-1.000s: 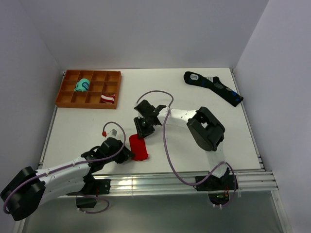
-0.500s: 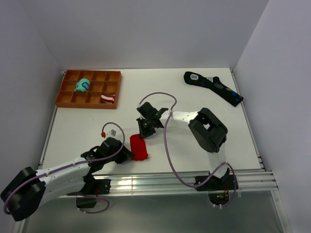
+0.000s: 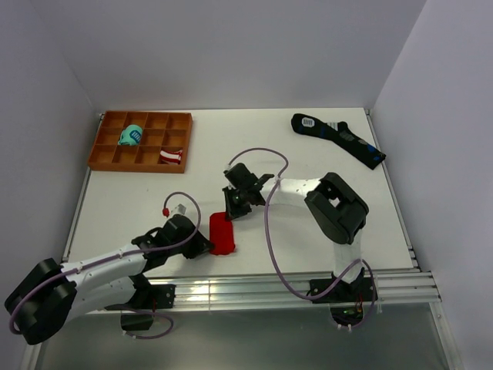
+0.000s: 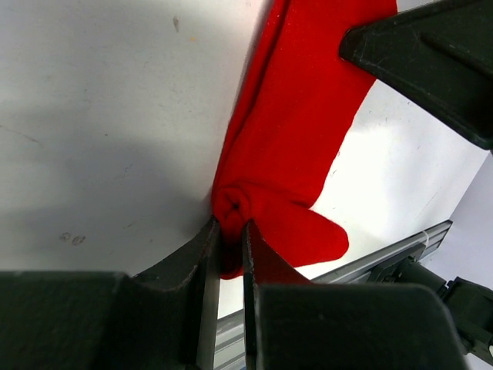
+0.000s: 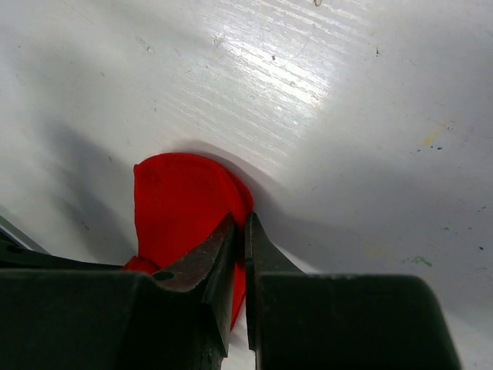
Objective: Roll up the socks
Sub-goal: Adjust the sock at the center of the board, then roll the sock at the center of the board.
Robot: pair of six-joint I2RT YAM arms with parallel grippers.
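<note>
The socks [image 3: 222, 233] are a bright red strip lying on the white table near its front edge. My left gripper [image 3: 202, 243] comes in from the left and is shut on a rolled fold at their near end. In the left wrist view the fingers pinch that red fold [image 4: 231, 208], and the socks [image 4: 300, 100] stretch away up and to the right. My right gripper [image 3: 229, 212] sits at their far end, pointing down. In the right wrist view its jaws [image 5: 240, 223] are shut, with the thin rounded edge of the socks [image 5: 181, 204] caught between them.
An orange compartment tray [image 3: 142, 114] at the back left holds a teal bundle [image 3: 131, 136] and a red-and-white striped bundle [image 3: 171, 156]. Long black socks [image 3: 339, 139] lie at the back right. A metal rail [image 3: 293, 289] runs along the near edge. Walls enclose the table.
My right gripper has closed from open and shifted slightly right and nearer, onto the far edge of the socks. The left gripper has kept its grip, and the socks moved a little right.
</note>
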